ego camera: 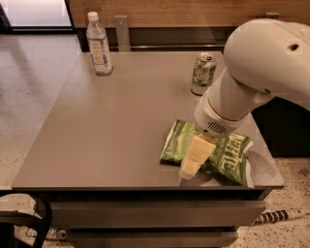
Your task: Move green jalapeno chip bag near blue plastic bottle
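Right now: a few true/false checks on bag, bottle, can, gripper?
1. The bag lies next to the bottle. False: the bag is at the near right, the bottle at the far left.
2. The gripper is over the bag. True.
3. The can lies on its side. False: it stands upright.
4. The bottle stands upright with its cap on. True.

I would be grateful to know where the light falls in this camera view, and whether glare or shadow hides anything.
Camera view: a washed-out bright opening at top left; a pale sheen on the table near the blue plastic bottle; the gripper, low at the green jalapeno chip bag's near edge, throws a small dark shadow beside itself; the arm, not glare, hides the bag's middle.
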### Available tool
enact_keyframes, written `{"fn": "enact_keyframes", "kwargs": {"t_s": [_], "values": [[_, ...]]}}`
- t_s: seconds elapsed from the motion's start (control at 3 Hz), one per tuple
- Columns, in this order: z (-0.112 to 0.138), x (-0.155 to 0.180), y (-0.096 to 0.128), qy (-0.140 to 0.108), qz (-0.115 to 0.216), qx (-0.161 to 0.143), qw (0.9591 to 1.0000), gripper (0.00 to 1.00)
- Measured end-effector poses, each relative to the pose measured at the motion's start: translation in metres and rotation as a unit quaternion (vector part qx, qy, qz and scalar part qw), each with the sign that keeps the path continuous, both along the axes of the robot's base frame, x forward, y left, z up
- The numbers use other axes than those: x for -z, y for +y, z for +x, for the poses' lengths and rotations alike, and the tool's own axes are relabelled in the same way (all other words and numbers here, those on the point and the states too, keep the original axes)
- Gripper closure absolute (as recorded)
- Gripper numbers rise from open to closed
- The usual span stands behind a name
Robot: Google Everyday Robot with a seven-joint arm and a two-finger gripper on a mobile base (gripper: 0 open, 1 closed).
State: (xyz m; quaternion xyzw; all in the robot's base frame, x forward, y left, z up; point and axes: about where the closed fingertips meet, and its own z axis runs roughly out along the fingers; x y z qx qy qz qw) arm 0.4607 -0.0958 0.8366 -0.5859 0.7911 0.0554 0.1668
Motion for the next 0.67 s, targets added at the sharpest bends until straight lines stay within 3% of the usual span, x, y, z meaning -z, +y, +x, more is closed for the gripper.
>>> {"fn": "enact_keyframes", "kwargs": {"t_s": [0.33, 0.67], "values": [[0.0101, 0.0323, -0.0047, 0.020, 0.029, 0.006, 0.9994, 0.18], [0.0110, 0.0358, -0.0045, 0.024, 0.032, 0.005, 0.9992, 0.41]]}}
